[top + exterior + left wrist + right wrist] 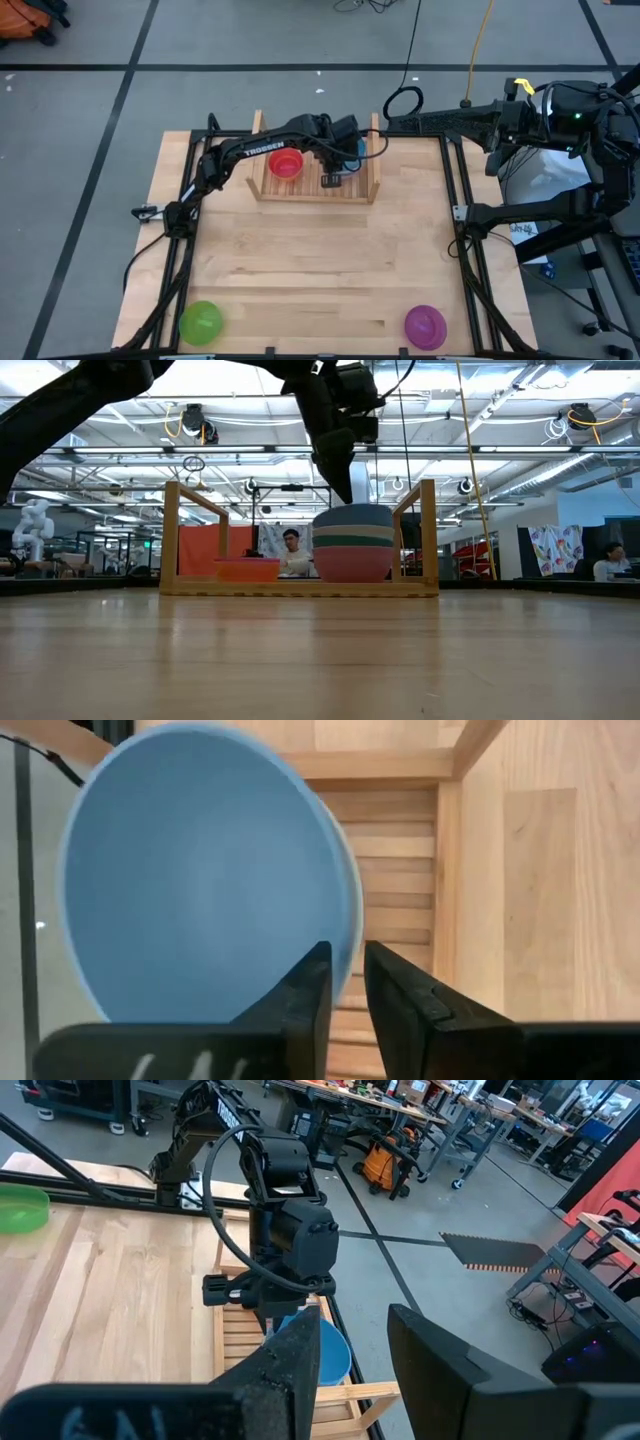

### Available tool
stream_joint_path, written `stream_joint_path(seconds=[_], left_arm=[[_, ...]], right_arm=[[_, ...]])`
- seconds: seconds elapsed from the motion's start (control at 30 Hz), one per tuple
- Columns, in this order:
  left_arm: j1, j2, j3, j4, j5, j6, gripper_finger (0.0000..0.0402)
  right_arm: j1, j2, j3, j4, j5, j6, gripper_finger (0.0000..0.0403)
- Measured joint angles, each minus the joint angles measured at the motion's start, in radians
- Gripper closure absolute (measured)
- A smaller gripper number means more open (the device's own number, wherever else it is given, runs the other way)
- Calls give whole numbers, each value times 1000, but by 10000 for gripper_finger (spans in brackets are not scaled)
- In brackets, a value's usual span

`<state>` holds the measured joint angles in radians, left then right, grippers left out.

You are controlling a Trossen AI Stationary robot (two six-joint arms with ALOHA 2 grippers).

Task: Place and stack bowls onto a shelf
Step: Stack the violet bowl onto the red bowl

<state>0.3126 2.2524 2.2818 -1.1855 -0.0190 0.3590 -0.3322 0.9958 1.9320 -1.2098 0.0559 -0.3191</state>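
Observation:
The light-wood shelf (262, 190) stands at the table's far middle. In its right half is a stack of bowls (354, 545): blue on top, then white, teal and pink. A red bowl (286, 163) sits on the slats in the left half. My left gripper (345, 985) slants down over the stack, open by a narrow gap, with one finger inside the blue bowl (200, 880) and one outside it. My right gripper (350, 1360) waits open, high off the table's right far corner. A green bowl (200, 322) and a purple bowl (425, 326) rest near the front edge. My left gripper stands astride the blue bowl's rim (347, 952), one finger (300, 1005) inside the bowl and the other outside, coming steeply from above. Whether either finger touches the rim I cannot tell. The bowl sits level on top of the stack.
The shelf's two upright side boards (428, 530) flank the bowls. Dark frame rails (462, 210) run along the table's left and right edges. Bare wood lies between the shelf and the two bowls at the front.

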Motion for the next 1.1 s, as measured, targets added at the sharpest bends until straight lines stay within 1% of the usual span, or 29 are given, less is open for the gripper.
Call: stream_joint_path(seconds=[0.1,0.3,0.4,0.57,0.73,0.9,1.1], left_arm=[[-1,0,0,-9,-1,5,322],[-1,-3,0,-8,-36,26,320],[-1,-29,0,-10,-38,24,320],[-9,-127,2,-20,-35,-5,320],[-21,-248,2,-23,-30,-26,320],[-25,-363,2,-32,-30,-90,320],[-27,-486,2,-119,-27,-190,320]], right_arm=[[0,0,0,0,0,0,291],[0,0,0,0,0,-4,291],[0,0,0,0,0,-14,291],[0,-1,0,-20,0,-9,291],[0,-3,0,-87,-1,18,291],[0,-3,0,-222,-5,72,291],[0,-1,0,-352,-14,140,291]])
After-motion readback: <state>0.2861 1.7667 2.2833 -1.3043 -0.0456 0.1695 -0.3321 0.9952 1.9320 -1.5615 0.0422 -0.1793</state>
